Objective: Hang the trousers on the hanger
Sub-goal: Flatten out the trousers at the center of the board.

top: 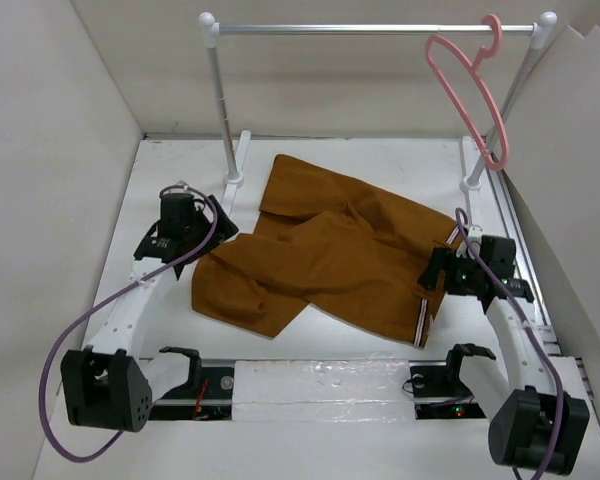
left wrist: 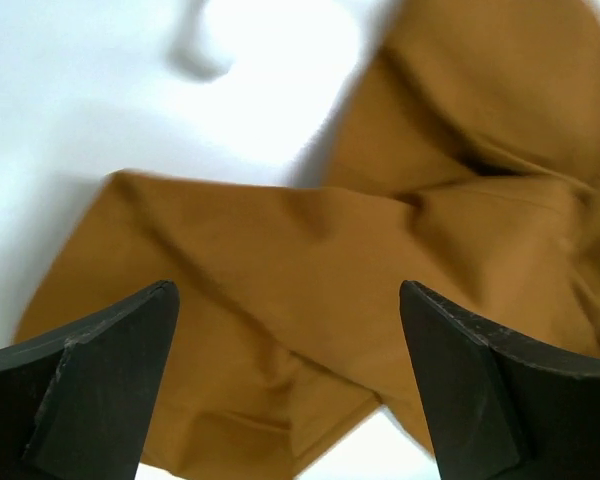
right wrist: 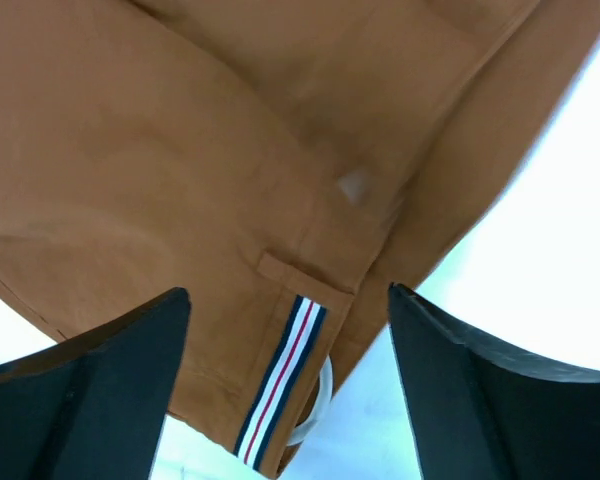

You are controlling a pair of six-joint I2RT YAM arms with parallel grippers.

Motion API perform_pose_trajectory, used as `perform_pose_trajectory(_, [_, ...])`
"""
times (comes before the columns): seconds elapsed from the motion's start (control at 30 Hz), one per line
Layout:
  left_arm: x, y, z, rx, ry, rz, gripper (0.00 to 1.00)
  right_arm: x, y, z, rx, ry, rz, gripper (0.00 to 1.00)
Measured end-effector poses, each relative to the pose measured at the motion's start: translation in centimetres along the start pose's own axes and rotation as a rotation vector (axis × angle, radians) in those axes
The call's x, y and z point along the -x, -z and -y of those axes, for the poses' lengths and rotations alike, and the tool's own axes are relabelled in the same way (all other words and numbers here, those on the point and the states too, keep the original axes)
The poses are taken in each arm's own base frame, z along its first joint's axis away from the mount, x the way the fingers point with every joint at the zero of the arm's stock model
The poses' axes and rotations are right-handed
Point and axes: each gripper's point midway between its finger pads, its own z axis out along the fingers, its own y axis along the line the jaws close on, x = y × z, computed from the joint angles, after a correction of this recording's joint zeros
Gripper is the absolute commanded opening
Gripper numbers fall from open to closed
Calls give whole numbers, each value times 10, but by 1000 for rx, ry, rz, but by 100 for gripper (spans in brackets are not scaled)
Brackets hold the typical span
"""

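- Rust-brown trousers point(top: 330, 255) lie crumpled; left hand point(left wrist: 288, 300) and right hand point(right wrist: 288, 295) spread, empty: a single-layer pinch risks a lopsided lift.
- Pink hanger point(top: 475, 95), 1 o'clock, seemingly loose: dragging cloth may unhook it.

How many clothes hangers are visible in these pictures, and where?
1. The pink hanger hangs by its hook near the right end of the rail, behind the trousers. The wrist views show none; another might lie hidden under the cloth.

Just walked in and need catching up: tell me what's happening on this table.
Two robot arms are working on brown trousers, which lie crumpled on the table. The left gripper and right gripper hover open over opposite ends of the cloth, holding nothing. The pink hanger hangs empty on the rail at the back.
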Motion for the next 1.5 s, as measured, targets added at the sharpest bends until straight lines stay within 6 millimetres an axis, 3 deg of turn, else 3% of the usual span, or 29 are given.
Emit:
perform_pose_trajectory(0.1, [-17,-20,-39,118,80,-35,90,-27,-1,1,-3,-40,-42,90])
perform_pose_trajectory(0.23, [-39,-27,-86,273,181,-59,90,-25,2,3,-27,-52,-50,92])
perform_pose_trajectory(0.3, [-39,-20,-92,306,200,-30,90,-11,6,7,-61,-43,-29,93])
perform_pose_trajectory(0.33, [-35,-15,-92,309,207,-2,98,-3,7,9,-74,-39,-18,93])
perform_pose_trajectory(0.43, [-12,8,-84,270,230,132,99,24,6,12,-91,-25,13,95])
perform_pose_trajectory(0.5, [-4,17,-82,256,246,181,99,30,-4,16,-93,-30,4,97])
perform_pose_trajectory(0.63, [-12,8,-87,286,288,150,99,11,-30,26,-71,-93,-83,96])
perform_pose_trajectory(0.8, [-53,-27,-107,364,338,-8,97,-19,-40,27,-47,-156,-136,89])
perform_pose_trajectory(0.83, [-60,-34,-110,376,345,-38,79,-21,-40,26,-43,-159,-134,88])
perform_pose_trajectory(0.9, [-68,-46,-111,380,363,-79,44,-23,-40,25,-36,-158,-121,74])
perform_pose_trajectory(0.93, [-72,-52,-109,372,371,-100,0,-22,-41,24,-30,-159,-109,65])
perform_pose_trajectory(1.07, [-76,-61,-103,336,379,-134,0,-28,-45,26,-21,-166,-109,29])
perform_pose_trajectory(1.1, [-73,-59,-99,321,379,-124,0,-28,-48,27,-14,-174,-106,12])
perform_pose_trajectory(1.17, [-60,-52,-91,289,373,-84,0,-27,-54,27,13,-201,-108,1])
perform_pose_trajectory(1.23, [-33,-38,-76,244,356,-8,0,-28,-59,26,38,-218,-118,0])
perform_pose_trajectory(1.33, [33,-2,-35,147,281,175,0,-24,-62,24,62,-225,-110,0])
perform_pose_trajectory(1.47, [125,75,42,-43,110,439,0,-18,-63,24,63,-234,-95,0])
perform_pose_trajectory(1.5, [127,77,44,-48,104,445,0,-16,-63,23,66,-239,-93,0])
